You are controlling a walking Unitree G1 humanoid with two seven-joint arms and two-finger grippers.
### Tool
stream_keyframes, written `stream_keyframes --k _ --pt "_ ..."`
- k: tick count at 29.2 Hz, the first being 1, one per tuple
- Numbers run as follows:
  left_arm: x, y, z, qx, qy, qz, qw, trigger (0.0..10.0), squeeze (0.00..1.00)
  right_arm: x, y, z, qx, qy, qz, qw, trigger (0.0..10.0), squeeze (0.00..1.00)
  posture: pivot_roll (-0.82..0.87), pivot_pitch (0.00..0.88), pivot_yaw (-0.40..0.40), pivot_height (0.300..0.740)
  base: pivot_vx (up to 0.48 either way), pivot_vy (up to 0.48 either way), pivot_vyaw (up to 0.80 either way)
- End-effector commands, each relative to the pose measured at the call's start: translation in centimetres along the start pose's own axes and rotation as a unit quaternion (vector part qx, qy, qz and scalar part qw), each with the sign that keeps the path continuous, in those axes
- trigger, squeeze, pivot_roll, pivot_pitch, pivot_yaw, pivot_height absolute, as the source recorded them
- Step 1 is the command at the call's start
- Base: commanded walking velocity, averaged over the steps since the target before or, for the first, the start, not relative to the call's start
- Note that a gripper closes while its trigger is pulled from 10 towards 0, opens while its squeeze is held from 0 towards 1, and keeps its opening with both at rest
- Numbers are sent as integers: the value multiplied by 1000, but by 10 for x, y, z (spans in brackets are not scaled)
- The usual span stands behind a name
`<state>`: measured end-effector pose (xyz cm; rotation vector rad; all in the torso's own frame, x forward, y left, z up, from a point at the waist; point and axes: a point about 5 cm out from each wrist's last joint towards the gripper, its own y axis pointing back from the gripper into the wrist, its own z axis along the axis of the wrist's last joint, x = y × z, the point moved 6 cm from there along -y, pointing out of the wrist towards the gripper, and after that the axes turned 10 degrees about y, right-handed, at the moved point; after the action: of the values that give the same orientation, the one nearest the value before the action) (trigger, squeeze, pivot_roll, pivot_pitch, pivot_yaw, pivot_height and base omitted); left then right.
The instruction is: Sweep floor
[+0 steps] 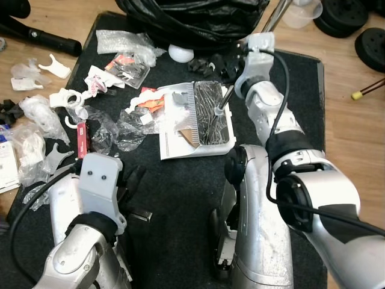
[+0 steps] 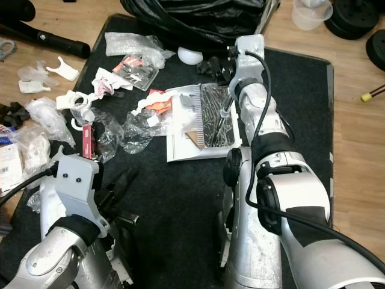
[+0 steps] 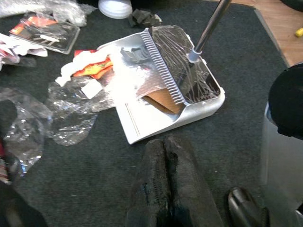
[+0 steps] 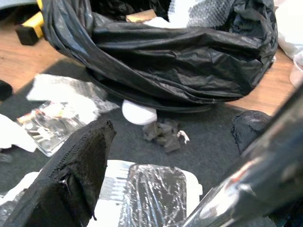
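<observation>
The white dustpan [image 1: 180, 139] lies on the dark carpet [image 1: 180, 198], and I take it as the landmark. Inside it there is a brown piece of cardboard, some white scraps and a shiny film over its rear part.

The right arm reaches forward from the robot's body, stretched almost straight, with the wrist bent over the rear edge of the dustpan. The right gripper [image 1: 231, 67] is at the metal handle [image 3: 210, 24] that rises from the dustpan. In the right wrist view one black finger [image 4: 78, 175] stands on one side of the handle and the handle passes very near the camera, but the gripper's fingers stand wide open, not clasped around it.

The left arm is bent and held well above the carpet, on the near side of the dustpan. The left gripper [image 3: 170, 182] points toward the dustpan's open front, with its two fingers pressed together and holding nothing, a little apart from it.

Beyond the dustpan a black rubbish bag [image 4: 180, 52] stands open. Plastic wrappers [image 1: 114, 129] and white clips [image 1: 66, 99] are scattered to the left of the dustpan.
</observation>
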<state>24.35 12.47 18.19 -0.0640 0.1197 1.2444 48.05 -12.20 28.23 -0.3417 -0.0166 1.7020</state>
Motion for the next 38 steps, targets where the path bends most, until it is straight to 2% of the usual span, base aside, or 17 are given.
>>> stream_keyframes --k 1,5,7,8,9,10,21,38 --pt "-5 3 -4 10 12 -4 1000 10000 0 -1 1 -6 8 2 -3 1000 10000 0 -10 498 -138 300 0 0 0" --pt "-7 4 -4 11 15 -4 1000 10000 0 -7 1 -6 11 9 -14 1000 10000 0 -11 502 -144 300 0 0 0" --pt "-6 4 -4 12 18 -2 1000 10000 0 -10 1 -5 10 12 -20 1000 9216 0 -12 499 -148 300 0 0 0" --pt "-6 4 -4 12 18 -1 1000 10000 0 -11 1 -5 7 12 -23 1000 3098 0 -12 497 -150 300 0 0 0" --pt "-6 4 -4 12 19 0 1000 10000 0 -12 1 -5 6 11 -24 1000 3098 0 -12 497 -150 300 0 0 0" --pt "-6 4 -4 12 19 0 1000 10000 0 -12 1 -6 4 7 -25 1000 0 0 -14 493 -150 300 0 0 0" --pt "-6 0 -5 11 23 -1 1000 10000 0 -14 4 -13 2 -1 -30 1000 0 0 -20 484 -146 300 0 0 0" --pt "-5 -5 -5 7 27 -1 1000 10000 0 -27 12 -24 -2 -16 -56 998 0 0 -23 466 -148 300 0 0 0"
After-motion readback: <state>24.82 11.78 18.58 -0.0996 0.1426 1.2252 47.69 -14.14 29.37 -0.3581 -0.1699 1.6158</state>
